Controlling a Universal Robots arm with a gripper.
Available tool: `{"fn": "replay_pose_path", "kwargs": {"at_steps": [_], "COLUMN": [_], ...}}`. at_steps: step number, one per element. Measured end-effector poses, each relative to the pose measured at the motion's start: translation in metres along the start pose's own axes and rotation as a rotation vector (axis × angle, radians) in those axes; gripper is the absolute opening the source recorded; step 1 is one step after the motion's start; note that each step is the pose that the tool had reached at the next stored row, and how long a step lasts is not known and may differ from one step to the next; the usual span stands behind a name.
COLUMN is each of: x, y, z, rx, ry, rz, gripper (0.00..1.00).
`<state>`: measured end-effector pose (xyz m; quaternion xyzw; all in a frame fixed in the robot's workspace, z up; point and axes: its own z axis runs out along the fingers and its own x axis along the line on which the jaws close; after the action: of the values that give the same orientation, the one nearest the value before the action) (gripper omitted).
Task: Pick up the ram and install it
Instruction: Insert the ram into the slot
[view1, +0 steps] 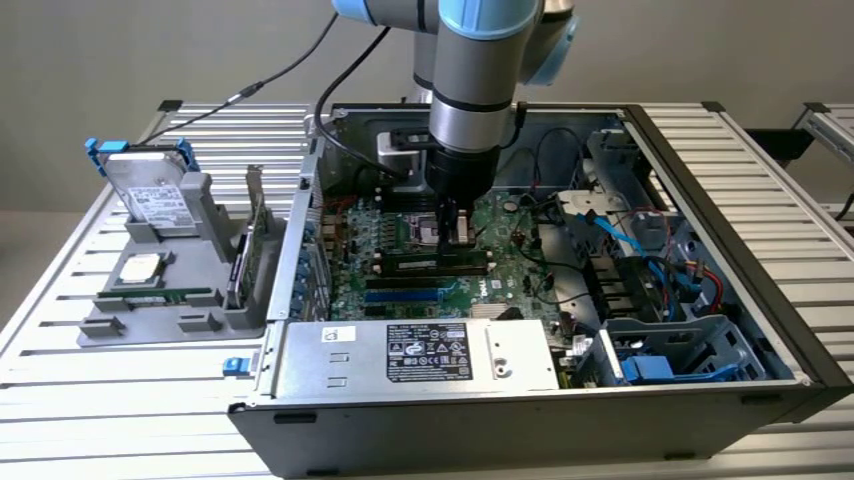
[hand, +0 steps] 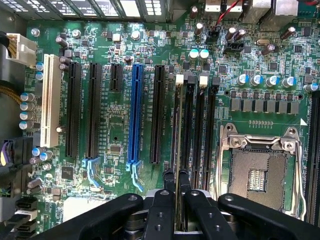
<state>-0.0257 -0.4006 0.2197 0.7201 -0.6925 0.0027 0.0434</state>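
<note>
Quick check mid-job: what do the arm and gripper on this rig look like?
The arm is a silver-grey cylinder with light blue joint caps and a black wrist section; black cables trail off it. The gripper is black, with two narrow fingers on jointed linkage bars.

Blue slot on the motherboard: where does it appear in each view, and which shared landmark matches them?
Exterior view: the blue slot lies across the board, between the gripper and the labelled silver box.
Wrist view: the blue slot runs between black slots.
Shared landmark: the empty processor socket.
</note>
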Motion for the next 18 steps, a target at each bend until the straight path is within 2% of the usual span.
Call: {"fn": "replay_pose_path", "kwargs": {"at_steps": [16,18], "x": [-0.0002,-0.0002], "y": [-0.0001,-0.0001], "z": [0.0017,0.0017], "rx": [0.0,0.0], "ry": [-0.0001,-0.0001], "rz": [0.0,0.0], "gripper": [0.13,0.21]}}
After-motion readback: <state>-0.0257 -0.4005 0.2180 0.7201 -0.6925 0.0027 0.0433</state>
